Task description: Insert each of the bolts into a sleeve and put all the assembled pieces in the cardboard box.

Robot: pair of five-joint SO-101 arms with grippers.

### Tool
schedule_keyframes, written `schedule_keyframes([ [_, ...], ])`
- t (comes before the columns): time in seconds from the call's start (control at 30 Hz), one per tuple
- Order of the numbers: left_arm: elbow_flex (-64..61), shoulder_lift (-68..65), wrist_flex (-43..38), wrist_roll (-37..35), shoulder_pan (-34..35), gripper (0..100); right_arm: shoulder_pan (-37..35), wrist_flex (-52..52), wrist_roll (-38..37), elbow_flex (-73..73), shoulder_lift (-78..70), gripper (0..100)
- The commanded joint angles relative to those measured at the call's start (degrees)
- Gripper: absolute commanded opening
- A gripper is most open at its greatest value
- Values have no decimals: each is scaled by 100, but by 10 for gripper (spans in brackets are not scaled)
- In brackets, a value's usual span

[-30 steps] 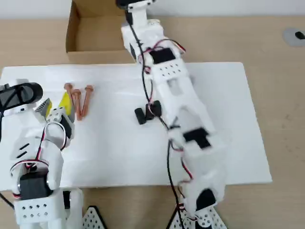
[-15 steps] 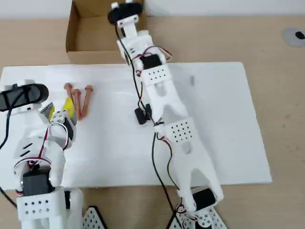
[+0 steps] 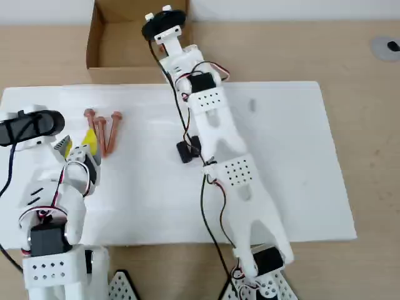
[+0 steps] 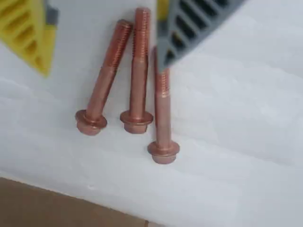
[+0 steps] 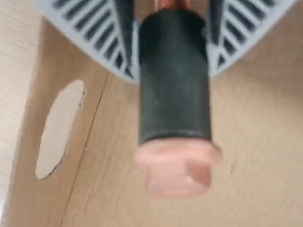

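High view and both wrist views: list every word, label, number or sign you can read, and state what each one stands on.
No readable text anywhere.
The cardboard box, the three copper bolts, the black sleeve held in the right claw and the white sheet show no print.
A faint grey mark on the sheet is too small to read.

loose bolts [image 4: 137,94]: copper. sleeve [image 5: 174,75]: matte black; bolt head [image 5: 177,165] in it: pale copper. left gripper [image 4: 102,42]: yellow finger [image 4: 26,33], grey finger [image 4: 189,28], both slatted. right gripper [image 5: 173,47]: grey, slatted. cardboard box [image 3: 97,37]: brown. mat [image 3: 300,156]: white. table [image 3: 369,125]: light woodgrain.
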State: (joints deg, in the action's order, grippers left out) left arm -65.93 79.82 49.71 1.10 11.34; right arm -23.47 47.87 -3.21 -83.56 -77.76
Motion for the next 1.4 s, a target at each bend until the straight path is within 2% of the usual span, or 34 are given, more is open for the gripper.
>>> schedule_keyframes([
  [0.0,105,-224,-44,44,70,165,92,193,-62,-303,215,87],
  [0.1,369,-866,-26,35,79,165,92,316,-53,-303,312,175],
  [0.2,967,-1833,-35,44,237,165,92,369,-53,-312,444,220],
  [0.5,3684,-4963,607,62,334,164,92,527,-53,-312,927,221],
  [0.77,5767,-7380,1723,580,378,160,154,1301,-62,-312,1402,221],
  [0.87,6426,-8198,2136,571,466,160,207,1495,-62,-312,1560,221],
  [1.13,7824,-9640,2681,0,800,160,215,1837,-62,-312,1771,221],
  [1.37,8044,-10167,2664,-229,448,160,207,1837,-53,-312,1745,221],
])
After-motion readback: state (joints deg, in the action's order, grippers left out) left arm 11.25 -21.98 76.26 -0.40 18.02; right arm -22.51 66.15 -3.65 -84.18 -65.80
